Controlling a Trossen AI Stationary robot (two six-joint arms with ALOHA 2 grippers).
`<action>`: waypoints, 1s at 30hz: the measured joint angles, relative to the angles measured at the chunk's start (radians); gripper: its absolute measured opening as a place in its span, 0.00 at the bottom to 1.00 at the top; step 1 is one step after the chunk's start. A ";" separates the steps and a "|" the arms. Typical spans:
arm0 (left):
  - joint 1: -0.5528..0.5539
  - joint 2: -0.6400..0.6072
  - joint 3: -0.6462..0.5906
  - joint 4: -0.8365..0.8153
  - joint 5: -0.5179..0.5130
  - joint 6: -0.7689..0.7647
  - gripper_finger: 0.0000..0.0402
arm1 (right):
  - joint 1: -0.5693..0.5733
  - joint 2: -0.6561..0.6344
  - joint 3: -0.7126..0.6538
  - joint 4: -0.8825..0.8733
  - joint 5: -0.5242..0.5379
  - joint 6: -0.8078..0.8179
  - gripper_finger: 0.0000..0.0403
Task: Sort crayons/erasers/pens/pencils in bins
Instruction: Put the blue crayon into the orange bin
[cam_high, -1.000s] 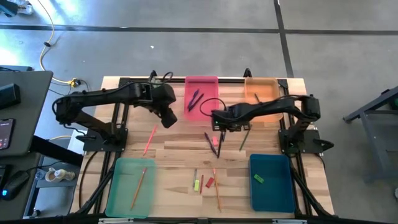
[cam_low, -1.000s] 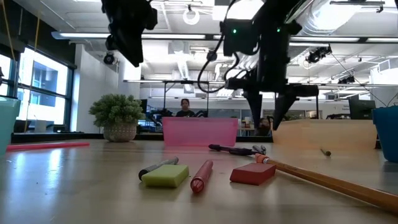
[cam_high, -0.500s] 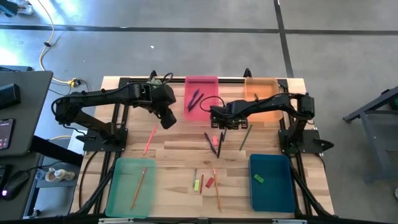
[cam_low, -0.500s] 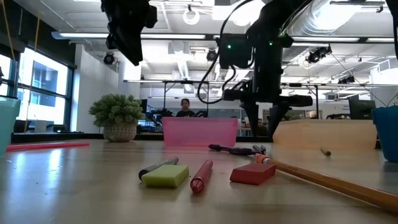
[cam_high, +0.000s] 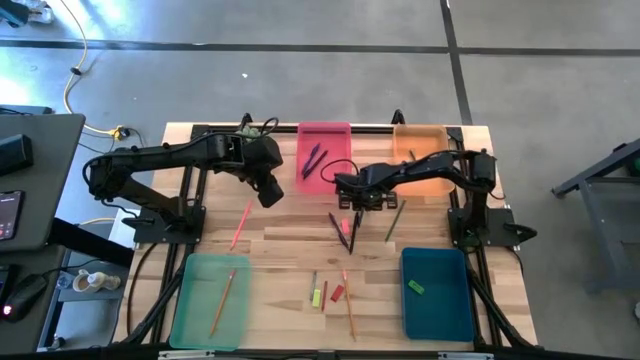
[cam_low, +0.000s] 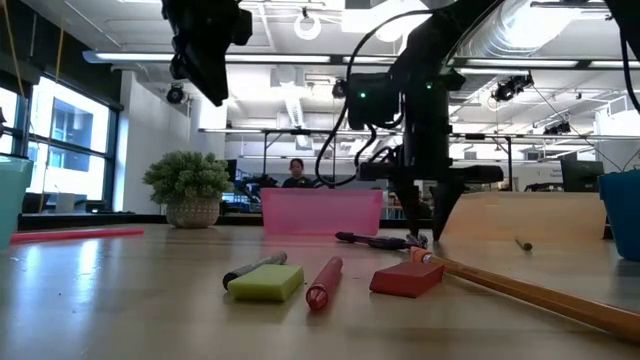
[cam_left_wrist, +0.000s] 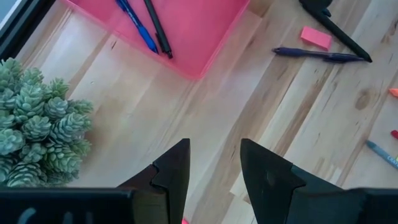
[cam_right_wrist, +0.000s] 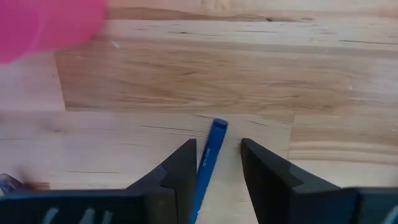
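From above, the right gripper (cam_high: 352, 203) hangs low over the bench (cam_high: 280, 245), just beside the pink bin (cam_high: 325, 155), with loose pens (cam_high: 343, 230) close below it; the left gripper (cam_high: 270, 192) waits on the pink bin's other side. At bench level, the right gripper's tips nearly touch the surface by the pens. Its wrist camera shows a blue pen (cam_right_wrist: 208, 155) lying between its parted fingers (cam_right_wrist: 180, 171), not clamped. The left gripper (cam_left_wrist: 214, 171) is released, holding nothing.
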 joint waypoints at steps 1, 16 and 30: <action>0.000 0.000 0.000 0.000 0.000 0.000 0.32 | 0.000 0.001 0.000 -0.003 -0.001 0.000 0.26; 0.000 0.000 0.000 -0.038 0.000 0.000 0.32 | -0.001 0.004 -0.002 -0.062 0.022 -0.058 0.02; 0.000 0.001 0.000 -0.037 0.000 0.000 0.32 | 0.051 -0.108 -0.010 -0.114 0.062 -0.094 0.02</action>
